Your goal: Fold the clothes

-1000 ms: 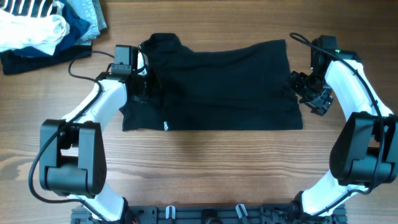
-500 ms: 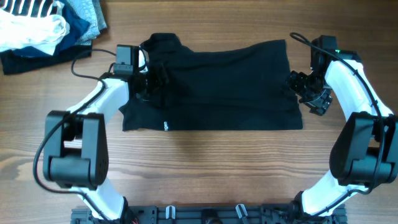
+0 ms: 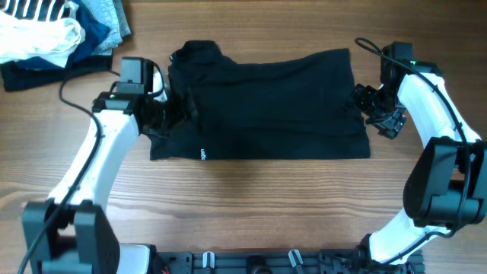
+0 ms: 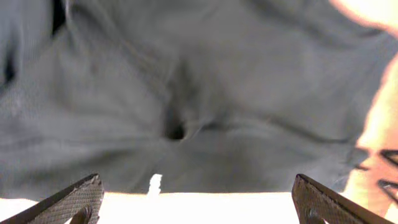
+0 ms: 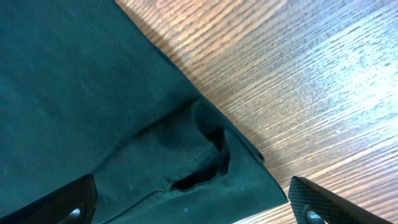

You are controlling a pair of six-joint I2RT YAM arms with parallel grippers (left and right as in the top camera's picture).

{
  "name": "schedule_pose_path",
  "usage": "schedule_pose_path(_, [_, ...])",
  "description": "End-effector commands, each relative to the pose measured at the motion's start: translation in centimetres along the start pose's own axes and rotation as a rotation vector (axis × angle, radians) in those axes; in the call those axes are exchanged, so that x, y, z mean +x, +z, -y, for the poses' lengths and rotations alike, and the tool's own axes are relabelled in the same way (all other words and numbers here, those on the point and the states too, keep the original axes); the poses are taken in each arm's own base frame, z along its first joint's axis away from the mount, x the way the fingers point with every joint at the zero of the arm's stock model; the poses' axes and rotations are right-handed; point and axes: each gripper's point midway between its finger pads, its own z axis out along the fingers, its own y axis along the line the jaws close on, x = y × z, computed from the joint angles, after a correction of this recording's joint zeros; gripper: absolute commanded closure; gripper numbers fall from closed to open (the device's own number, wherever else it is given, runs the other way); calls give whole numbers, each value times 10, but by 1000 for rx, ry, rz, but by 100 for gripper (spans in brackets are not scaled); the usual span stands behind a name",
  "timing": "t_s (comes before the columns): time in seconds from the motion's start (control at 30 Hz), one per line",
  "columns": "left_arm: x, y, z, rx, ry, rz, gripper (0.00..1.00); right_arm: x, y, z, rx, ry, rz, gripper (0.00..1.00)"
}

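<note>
Overhead: black shirt [image 3: 266, 106] bears unreadable white label [image 3: 203, 154]; both arms' jaws spread apart.

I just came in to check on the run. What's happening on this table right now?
Two robot arms are working on a black garment spread flat on the wooden table, as part of folding it. The left gripper sits over the garment's left edge and the right gripper is at its right edge. Both are open, with no cloth pinched between the fingers. A pile of other clothes lies at the table's far left corner.
</note>
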Motion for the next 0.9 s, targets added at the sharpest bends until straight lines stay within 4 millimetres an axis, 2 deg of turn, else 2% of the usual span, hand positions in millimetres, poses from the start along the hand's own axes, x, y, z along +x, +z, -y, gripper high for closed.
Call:
schedule_pose_path(0.0, [14,31,-20,-58,-19,-90,3,-6,-5,-8,-38,-8,17,0])
schedule_pose_path(0.17, [14,64,-30,-63,-38,-142,5,-5,-5,-9,-46,-10,12,0])
schedule_pose_path(0.33, [8,84,-34,-57,-38,-146,5,-5,-5,-9,-46,-16,11,0])
schedule_pose_path(0.5, [-5,86,-26,-21,-11,-95,6,-5,-5,-9,-46,-16,12,0])
schedule_pose_path(0.87, [-2,80,-21,-5,-11,-103,9,-6,-5,-9,-48,-17,15,0])
